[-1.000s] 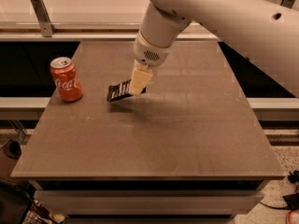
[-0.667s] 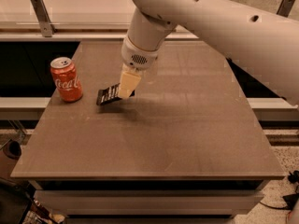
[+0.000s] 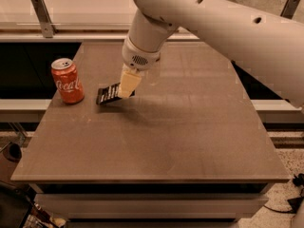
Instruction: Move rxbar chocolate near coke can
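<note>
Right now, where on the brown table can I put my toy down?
The whole front and right side of the flat brown table are bare. It's crowded back-left: the red Coca-Cola can, and beside it the dark wrapped chocolate bar held by the pale gripper.

White Coca-Cola script on coke can, left of end effector

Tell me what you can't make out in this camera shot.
- rxbar chocolate: its middle is hidden behind the gripper, which holds it just right of the coke can. The lettering is too small to read.
- Whether the bar touches the table: unclear from this angle.
- Robot arm: cut off by the top and right edges.
</note>
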Robot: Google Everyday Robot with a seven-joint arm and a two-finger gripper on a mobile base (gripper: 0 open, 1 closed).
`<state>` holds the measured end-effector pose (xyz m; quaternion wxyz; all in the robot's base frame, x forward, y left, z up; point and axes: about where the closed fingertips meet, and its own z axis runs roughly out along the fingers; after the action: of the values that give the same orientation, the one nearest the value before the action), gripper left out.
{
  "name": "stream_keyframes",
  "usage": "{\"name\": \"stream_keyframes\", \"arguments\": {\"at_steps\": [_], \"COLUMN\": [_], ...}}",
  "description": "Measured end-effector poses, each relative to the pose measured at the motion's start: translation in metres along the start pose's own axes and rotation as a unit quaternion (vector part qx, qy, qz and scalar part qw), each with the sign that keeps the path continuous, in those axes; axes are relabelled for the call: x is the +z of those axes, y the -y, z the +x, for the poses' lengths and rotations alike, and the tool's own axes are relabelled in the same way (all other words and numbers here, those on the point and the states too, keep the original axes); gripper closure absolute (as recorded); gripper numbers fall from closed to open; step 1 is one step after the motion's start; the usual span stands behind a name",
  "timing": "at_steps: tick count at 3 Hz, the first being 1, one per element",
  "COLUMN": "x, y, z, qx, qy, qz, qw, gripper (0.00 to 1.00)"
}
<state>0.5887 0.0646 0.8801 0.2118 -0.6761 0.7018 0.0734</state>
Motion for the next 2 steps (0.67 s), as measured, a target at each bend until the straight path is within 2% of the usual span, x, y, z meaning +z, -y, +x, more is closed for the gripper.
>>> {"name": "stream_keyframes", "arguments": {"at_steps": [1,2], "x": [0.010,0.030], "y": [0.013,0.023], "z": [-0.010,-0.015], "qx": [-0.005,-0.001], "qy": [0.009,0.004], "qz": [0.013,0.014], "qw": [0.9999,0.9999], "gripper": [1.00,1.00]}}
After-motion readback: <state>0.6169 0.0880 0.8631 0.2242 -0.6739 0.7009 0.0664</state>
